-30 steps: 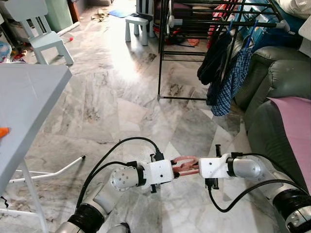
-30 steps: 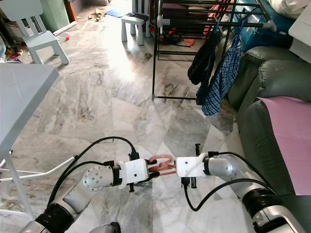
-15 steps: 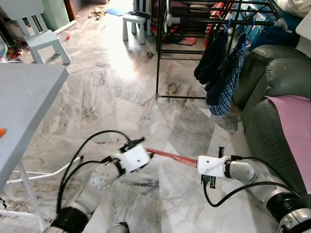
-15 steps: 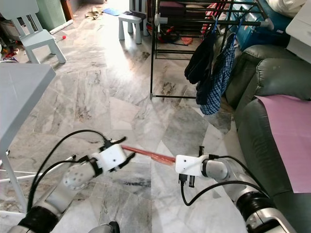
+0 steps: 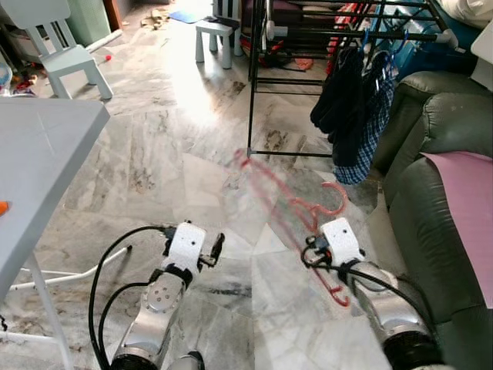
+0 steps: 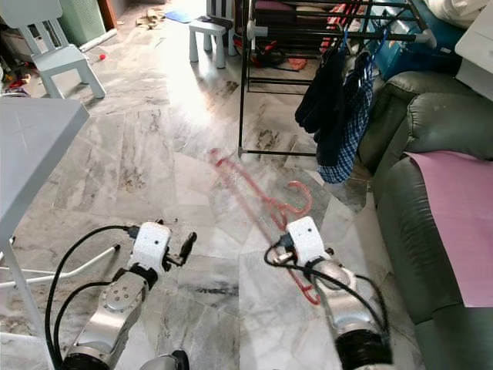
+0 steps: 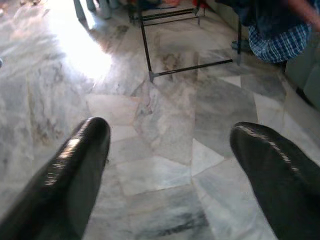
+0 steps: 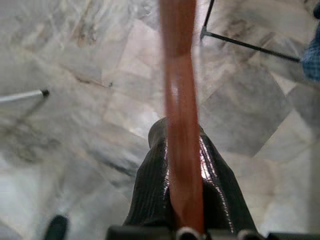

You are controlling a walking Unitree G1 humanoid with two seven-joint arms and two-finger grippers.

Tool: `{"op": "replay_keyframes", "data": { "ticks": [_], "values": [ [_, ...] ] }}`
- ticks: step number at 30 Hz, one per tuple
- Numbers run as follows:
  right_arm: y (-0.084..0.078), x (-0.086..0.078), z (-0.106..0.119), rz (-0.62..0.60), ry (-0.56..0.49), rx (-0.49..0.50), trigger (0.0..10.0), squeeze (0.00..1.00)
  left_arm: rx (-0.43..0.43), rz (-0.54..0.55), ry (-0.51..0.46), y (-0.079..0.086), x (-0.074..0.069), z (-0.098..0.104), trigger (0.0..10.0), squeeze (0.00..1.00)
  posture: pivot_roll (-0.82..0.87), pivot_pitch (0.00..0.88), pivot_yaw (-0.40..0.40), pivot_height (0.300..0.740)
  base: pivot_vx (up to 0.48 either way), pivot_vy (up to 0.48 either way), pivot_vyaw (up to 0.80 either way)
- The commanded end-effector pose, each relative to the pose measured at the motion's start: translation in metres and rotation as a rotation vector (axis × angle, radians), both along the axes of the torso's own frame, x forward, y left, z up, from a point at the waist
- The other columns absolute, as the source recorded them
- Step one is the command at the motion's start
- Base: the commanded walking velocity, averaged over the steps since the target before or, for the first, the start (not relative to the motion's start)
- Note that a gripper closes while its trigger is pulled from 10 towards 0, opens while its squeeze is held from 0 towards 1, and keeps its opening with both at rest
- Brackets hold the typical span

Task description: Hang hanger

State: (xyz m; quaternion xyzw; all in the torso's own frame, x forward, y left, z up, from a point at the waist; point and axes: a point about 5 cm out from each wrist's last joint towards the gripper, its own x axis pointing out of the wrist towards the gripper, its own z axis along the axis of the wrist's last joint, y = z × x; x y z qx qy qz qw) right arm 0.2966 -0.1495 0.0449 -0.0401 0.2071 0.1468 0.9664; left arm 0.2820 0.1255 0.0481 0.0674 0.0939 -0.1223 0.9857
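A red hanger (image 5: pixel 296 208) is blurred by motion over the marble floor, its hook (image 5: pixel 337 197) turned toward the sofa. My right gripper (image 5: pixel 310 253) is shut on it low down, and in the right wrist view the red bar (image 8: pixel 180 125) runs between the black fingers (image 8: pixel 150 200). To the left of it, my left gripper (image 5: pixel 216 247) is high over the floor. Its fingers (image 7: pixel 85 150) stand open with only floor between them. Ahead stands the black drying rack (image 5: pixel 308 31), with a dark garment and a blue plaid shirt (image 5: pixel 366 123) hanging on it.
A grey table (image 5: pixel 46 146) with white legs (image 5: pixel 77 274) is at my left. A green sofa (image 5: pixel 447 131) with a pink cloth (image 5: pixel 470 200) is at my right. A pale small chair (image 5: pixel 69 62) and a stool (image 5: pixel 212 35) stand farther back.
My left gripper has let go of the hanger and drawn back to the left. My right gripper has turned forward, swinging the hanger up toward the rack.
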Motion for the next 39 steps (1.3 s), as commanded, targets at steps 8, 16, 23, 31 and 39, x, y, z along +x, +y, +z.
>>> {"op": "replay_keyframes", "data": {
  "ticks": [8,16,23,31,39],
  "values": [
    [0.004,-0.007,0.013,-0.161,0.009,0.076,10.0,0.00,-0.054,-0.024,0.028,-0.004,0.000,0.005,10.0,0.00,0.01,0.129,-0.013,0.740,0.000,0.000,0.00],
    [0.004,-0.008,0.014,-0.201,0.045,0.091,10.0,0.00,-0.045,-0.014,0.056,-0.003,-0.001,0.003,10.0,0.00,0.01,0.126,-0.013,0.740,0.144,0.000,0.00],
    [0.003,-0.009,0.013,-0.204,0.063,0.091,10.0,0.00,-0.067,-0.026,0.059,-0.011,-0.001,0.004,10.0,0.00,0.01,0.124,-0.017,0.740,0.445,0.000,0.00],
    [0.001,-0.007,0.016,-0.208,0.066,0.081,10.0,0.00,-0.091,-0.046,0.059,-0.018,0.000,0.005,10.0,0.00,0.00,0.114,-0.026,0.740,0.468,0.000,0.00],
    [0.000,-0.005,0.016,-0.197,0.071,0.068,10.0,0.00,-0.095,-0.040,0.066,-0.020,0.002,0.005,10.0,0.00,0.00,0.111,-0.030,0.740,0.464,0.000,0.00]
  ]
}}
